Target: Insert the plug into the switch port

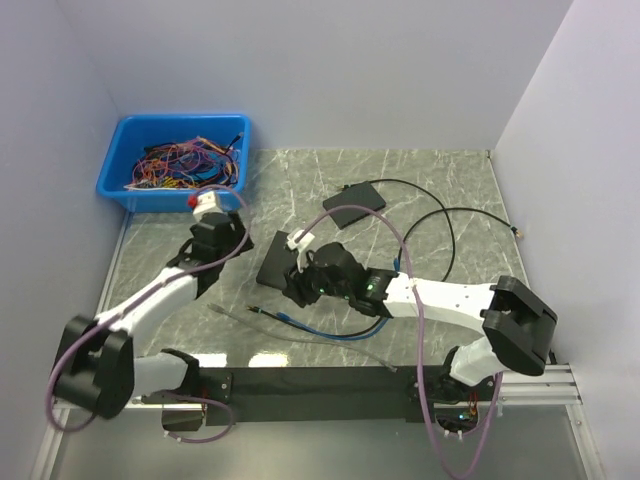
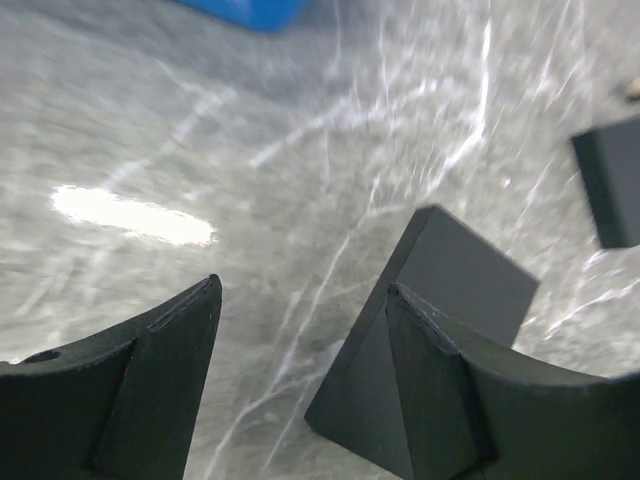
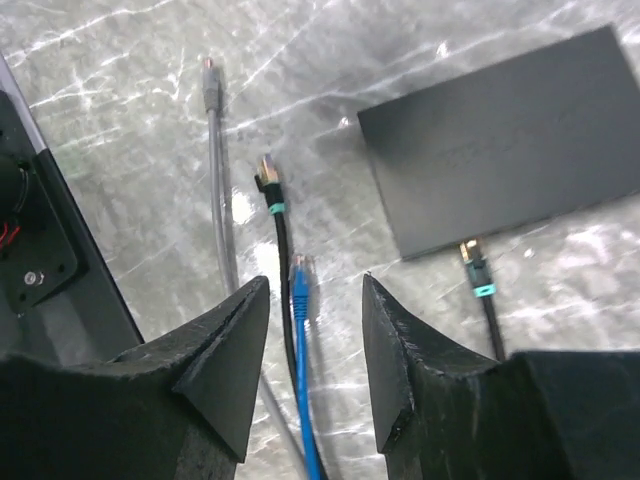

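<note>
Counter (image 1: 440,180): grey marble, carries everything. There are two black boxes on it, the near switch (image 3: 510,180) mid-counter and the far switch (image 1: 355,203) behind it.

The right arm reaches across to the left, ending at the near switch. The left arm stands off to that box's left, well apart from the loose cable ends.

Right claw (image 3: 315,285): fingers parted, gripping nothing.
Left claw (image 2: 303,290): also parted and empty. Its view is blurred, with a corner of a black box just beside its right finger.

Three loose ends lie side by side below the right claw: grey cable (image 3: 215,150), black cable (image 3: 282,235) with a teal collar, and blue cable (image 3: 307,400). A fourth lead (image 3: 480,280), also teal-collared, meets the near switch's edge. We cannot tell if it is seated.

Blue plug (image 3: 300,270): flat on the counter, dead ahead of the right claw and in line with the gap between its fingers. Its long axis runs straight out from the claw, nose pointing away. The near switch lies ahead and to the right in the wrist view.

We judge the right arm much the nearer. A straight drop and a pinch across the plug's width looks right. The port face is not visible.
</note>
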Controlling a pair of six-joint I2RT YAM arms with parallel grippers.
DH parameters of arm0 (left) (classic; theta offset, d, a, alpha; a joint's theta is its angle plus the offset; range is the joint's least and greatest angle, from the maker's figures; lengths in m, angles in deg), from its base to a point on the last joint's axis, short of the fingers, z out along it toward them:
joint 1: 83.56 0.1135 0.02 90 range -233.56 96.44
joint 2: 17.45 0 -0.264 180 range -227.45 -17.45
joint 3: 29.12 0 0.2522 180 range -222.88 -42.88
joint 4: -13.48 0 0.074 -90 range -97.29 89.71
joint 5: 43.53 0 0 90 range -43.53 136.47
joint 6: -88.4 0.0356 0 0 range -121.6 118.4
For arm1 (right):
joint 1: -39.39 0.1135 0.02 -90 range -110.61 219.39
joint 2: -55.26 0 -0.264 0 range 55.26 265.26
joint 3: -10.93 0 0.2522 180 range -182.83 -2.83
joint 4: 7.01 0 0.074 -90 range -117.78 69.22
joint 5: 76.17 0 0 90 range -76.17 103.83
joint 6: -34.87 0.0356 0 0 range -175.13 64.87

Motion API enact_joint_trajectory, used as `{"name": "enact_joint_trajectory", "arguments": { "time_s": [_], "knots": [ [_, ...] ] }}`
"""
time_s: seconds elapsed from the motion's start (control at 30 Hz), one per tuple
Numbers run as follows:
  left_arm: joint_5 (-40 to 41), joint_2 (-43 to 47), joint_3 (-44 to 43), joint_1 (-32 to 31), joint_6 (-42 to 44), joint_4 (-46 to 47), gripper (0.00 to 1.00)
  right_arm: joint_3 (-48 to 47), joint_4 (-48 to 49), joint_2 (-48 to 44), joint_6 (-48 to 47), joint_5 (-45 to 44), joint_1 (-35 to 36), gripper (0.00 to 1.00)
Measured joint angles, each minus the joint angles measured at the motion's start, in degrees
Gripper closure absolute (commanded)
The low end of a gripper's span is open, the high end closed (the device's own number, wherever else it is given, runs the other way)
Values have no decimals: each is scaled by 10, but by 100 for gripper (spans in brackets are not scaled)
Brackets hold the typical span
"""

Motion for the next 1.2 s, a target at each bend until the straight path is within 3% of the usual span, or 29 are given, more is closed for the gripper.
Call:
{"name": "enact_joint_trajectory", "arguments": {
  "time_s": [0.2,0.37,0.67,0.97,1.2],
  "knots": [
    [-10,92,72,15,-9,25,25,-36,-21,47,34,-60,-5,54],
    [-54,79,93,28,-7,50,26,-143,-70,145,65,-94,-40,58],
    [-168,-102,17,32,16,152,27,-161,-106,179,135,-72,-156,58],
    [-276,-244,-34,33,28,223,31,-161,-89,222,163,4,-150,58],
    [-308,-270,-42,33,31,235,32,-161,-75,253,183,33,-144,59]
  ]
}}
